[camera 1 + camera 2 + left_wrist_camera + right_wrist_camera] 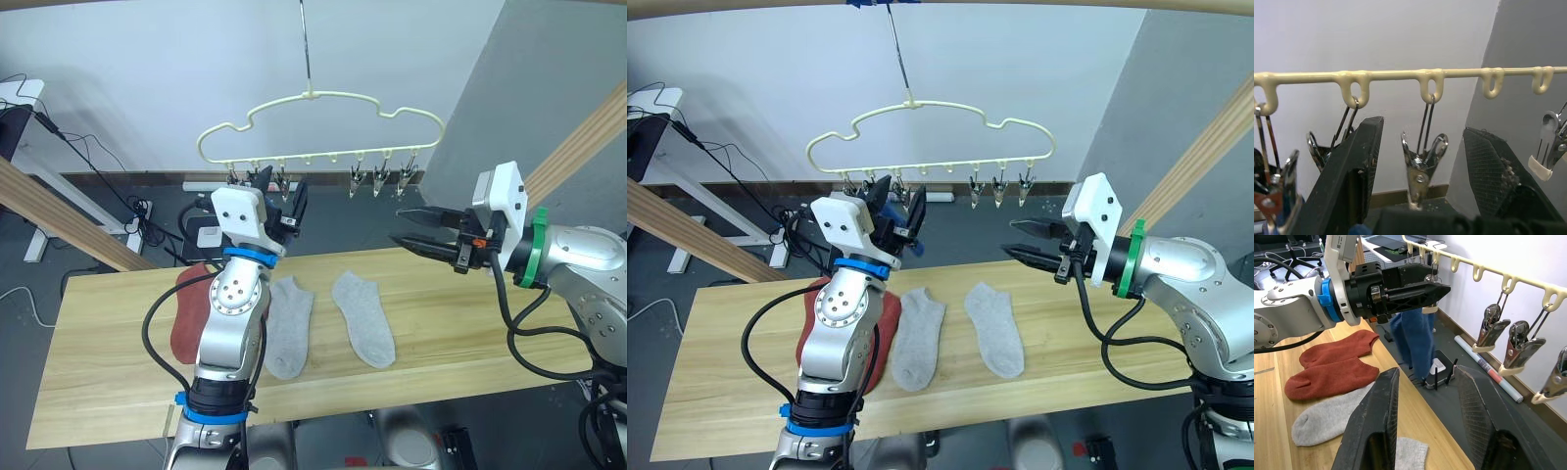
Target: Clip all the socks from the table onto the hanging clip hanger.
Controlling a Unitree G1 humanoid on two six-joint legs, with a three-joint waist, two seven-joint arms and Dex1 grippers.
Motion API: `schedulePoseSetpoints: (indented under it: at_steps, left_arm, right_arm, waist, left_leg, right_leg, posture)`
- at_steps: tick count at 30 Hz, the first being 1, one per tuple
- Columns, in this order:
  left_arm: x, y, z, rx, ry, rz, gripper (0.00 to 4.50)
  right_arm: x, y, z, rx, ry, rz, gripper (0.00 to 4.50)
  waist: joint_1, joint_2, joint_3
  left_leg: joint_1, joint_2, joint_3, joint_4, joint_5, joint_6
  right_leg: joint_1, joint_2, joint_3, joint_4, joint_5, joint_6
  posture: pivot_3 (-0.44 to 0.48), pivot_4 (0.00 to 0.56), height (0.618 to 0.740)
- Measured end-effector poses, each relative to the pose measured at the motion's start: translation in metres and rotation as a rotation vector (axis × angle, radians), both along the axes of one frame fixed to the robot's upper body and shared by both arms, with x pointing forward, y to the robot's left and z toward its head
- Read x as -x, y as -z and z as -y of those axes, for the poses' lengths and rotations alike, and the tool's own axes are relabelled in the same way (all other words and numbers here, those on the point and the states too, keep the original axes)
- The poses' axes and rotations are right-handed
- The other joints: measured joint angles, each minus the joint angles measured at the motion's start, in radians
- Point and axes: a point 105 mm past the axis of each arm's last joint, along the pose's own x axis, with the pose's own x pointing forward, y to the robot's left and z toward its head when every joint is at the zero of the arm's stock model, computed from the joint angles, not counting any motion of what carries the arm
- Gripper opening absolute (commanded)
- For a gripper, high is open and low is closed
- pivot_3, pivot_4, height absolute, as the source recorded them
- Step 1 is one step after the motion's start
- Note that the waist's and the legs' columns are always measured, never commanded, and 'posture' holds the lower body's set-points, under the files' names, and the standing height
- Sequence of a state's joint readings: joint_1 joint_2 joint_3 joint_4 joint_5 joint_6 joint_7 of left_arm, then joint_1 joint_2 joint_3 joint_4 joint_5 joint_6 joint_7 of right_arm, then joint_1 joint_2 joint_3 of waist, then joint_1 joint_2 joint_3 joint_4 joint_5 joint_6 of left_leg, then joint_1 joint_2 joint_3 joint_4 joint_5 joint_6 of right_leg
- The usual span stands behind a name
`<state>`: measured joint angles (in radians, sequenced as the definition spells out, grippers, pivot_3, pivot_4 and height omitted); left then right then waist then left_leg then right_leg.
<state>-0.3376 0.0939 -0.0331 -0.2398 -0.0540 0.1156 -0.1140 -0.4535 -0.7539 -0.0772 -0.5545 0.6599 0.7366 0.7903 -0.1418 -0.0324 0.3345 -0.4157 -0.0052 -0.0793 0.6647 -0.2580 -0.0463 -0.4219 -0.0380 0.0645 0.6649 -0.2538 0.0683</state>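
**Socks on the worktop, end effectors up by the hanger**

At the left of the head view, two red socks [1332, 364] lie on the worktop [118, 372], partly hidden behind the left arm. Next to them, in the middle of the frame, lie two grey socks [290, 325], side by side but apart.

The left end effector [1422, 161] is raised high, just under the left part of the hanger [323, 117]. Its fingers are partly open, with one metal clip [1422, 164] hanging between them; the fingers do not touch it. In the right wrist view, something blue [1415, 338] hangs below this end effector, by the clips; it looks like blue sock cloth, but I cannot tell how many.

The hanger is in the upper middle of the frame, hanging from a thin hook. Three empty clips [380, 179] hang under its right part.

The right end effector [416, 228] is at the right of the frame, above the worktop's far edge. It points left, its fingers are partly open, and it holds nothing.
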Motion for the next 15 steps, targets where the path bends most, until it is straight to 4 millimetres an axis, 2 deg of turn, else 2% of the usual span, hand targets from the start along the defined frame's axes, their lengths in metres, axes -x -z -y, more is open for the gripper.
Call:
schedulePoseSetpoints:
  at_steps: [2, 6, 9, 12, 15]
  left_arm:
    - [-0.0004, 0.0007, -0.0002, 0.000, -0.002, -0.005, 2.30]
    - [0.0001, -0.0003, -0.0002, -0.001, -0.003, -0.002, 1.11]
    - [0.0005, -0.0012, -0.0001, -0.002, -0.003, 0.002, 0.39]
    - [0.0016, -0.0031, 0.0001, -0.003, -0.002, 0.010, 0.01]
    - [0.0030, -0.0056, 0.0003, -0.002, -0.001, 0.020, 0.00]
  right_arm:
    - [-0.0001, 0.0002, 0.0004, 0.003, 0.002, -0.002, 1.82]
    - [0.0005, 0.0004, -0.0001, -0.002, -0.003, -0.010, 1.82]
    - [0.0012, 0.0006, -0.0005, -0.006, -0.008, -0.018, 1.82]
    - [0.0015, 0.0006, -0.0002, -0.003, -0.009, -0.021, 1.82]
    - [0.0015, 0.0008, -0.0001, -0.003, -0.008, -0.022, 1.82]
  waist:
    - [0.000, 0.000, 0.000]
    - [0.000, 0.000, 0.000]
    - [0.000, 0.000, 0.000]
    - [0.000, 0.000, 0.000]
    - [0.000, 0.000, 0.000]
  left_leg:
    - [0.000, 0.000, 0.000, 0.000, 0.000, 0.000]
    - [0.000, 0.000, 0.000, 0.000, 0.000, 0.000]
    - [0.000, 0.000, 0.000, 0.000, 0.000, 0.000]
    - [0.000, 0.000, 0.000, 0.000, 0.000, 0.000]
    - [0.000, 0.000, 0.000, 0.000, 0.000, 0.000]
  right_leg:
    - [0.000, 0.000, 0.000, 0.000, 0.000, 0.000]
    - [0.000, 0.000, 0.000, 0.000, 0.000, 0.000]
    - [0.000, 0.000, 0.000, 0.000, 0.000, 0.000]
    - [0.000, 0.000, 0.000, 0.000, 0.000, 0.000]
    - [0.000, 0.000, 0.000, 0.000, 0.000, 0.000]
  posture:
    - [-0.289, 0.331, 0.735]
    - [-0.288, 0.333, 0.735]
    - [-0.287, 0.333, 0.735]
    - [-0.286, 0.332, 0.735]
    - [-0.283, 0.332, 0.735]
